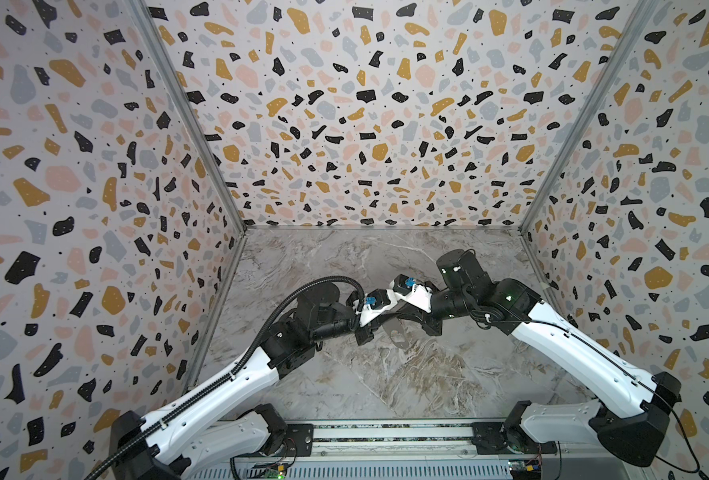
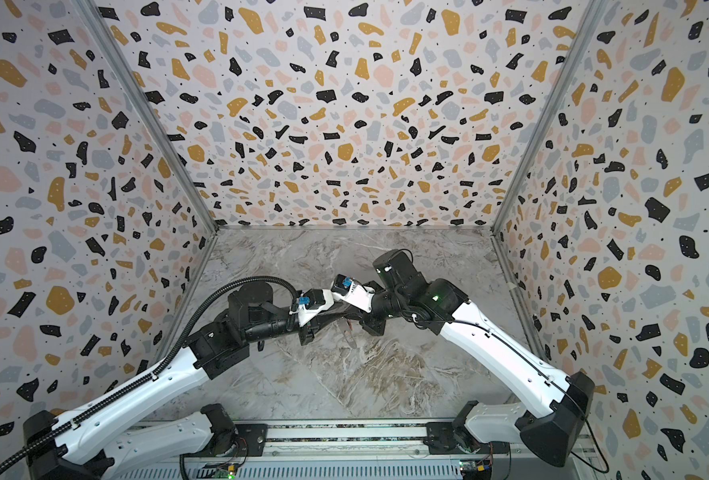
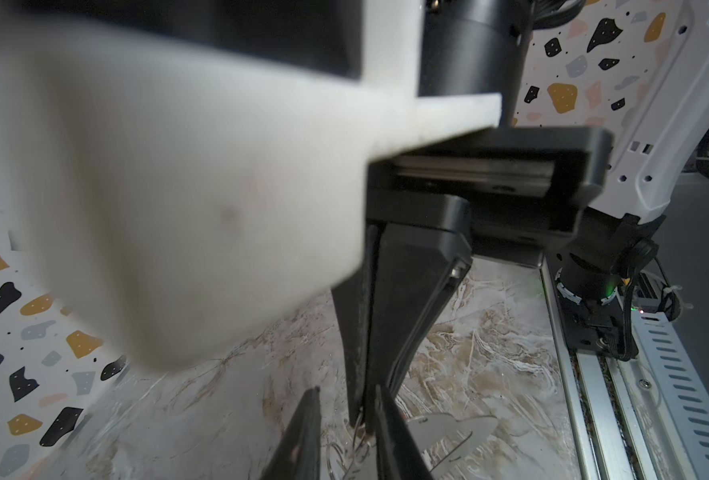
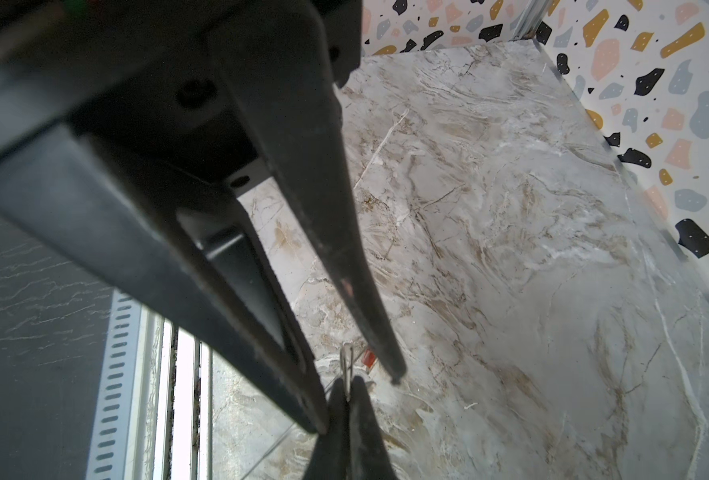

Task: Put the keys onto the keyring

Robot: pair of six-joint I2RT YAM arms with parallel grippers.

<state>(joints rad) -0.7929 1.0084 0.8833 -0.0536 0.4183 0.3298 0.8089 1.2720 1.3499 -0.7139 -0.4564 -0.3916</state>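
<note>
Both grippers meet above the middle of the marble floor. In the top left view the keyring (image 1: 396,332) (image 2: 350,331), a flat dull-grey metal piece, shows just below them. In the left wrist view the keyring (image 3: 448,430) runs out sideways from behind one finger of my left gripper (image 3: 348,390). That gripper's fingers stand a little apart, with the right gripper's closed fingers (image 3: 365,332) reaching in between. My right gripper (image 4: 348,388) is shut on a thin wire loop (image 4: 346,363). A small red tag (image 4: 368,357) of the keys shows beside the loop; the metal keys themselves are hidden.
Terrazzo-patterned walls (image 1: 344,124) enclose the marble floor (image 1: 386,386) on three sides. A metal rail (image 1: 386,436) with both arm bases runs along the front edge. The left arm's black cable hose (image 1: 303,291) arcs above its wrist.
</note>
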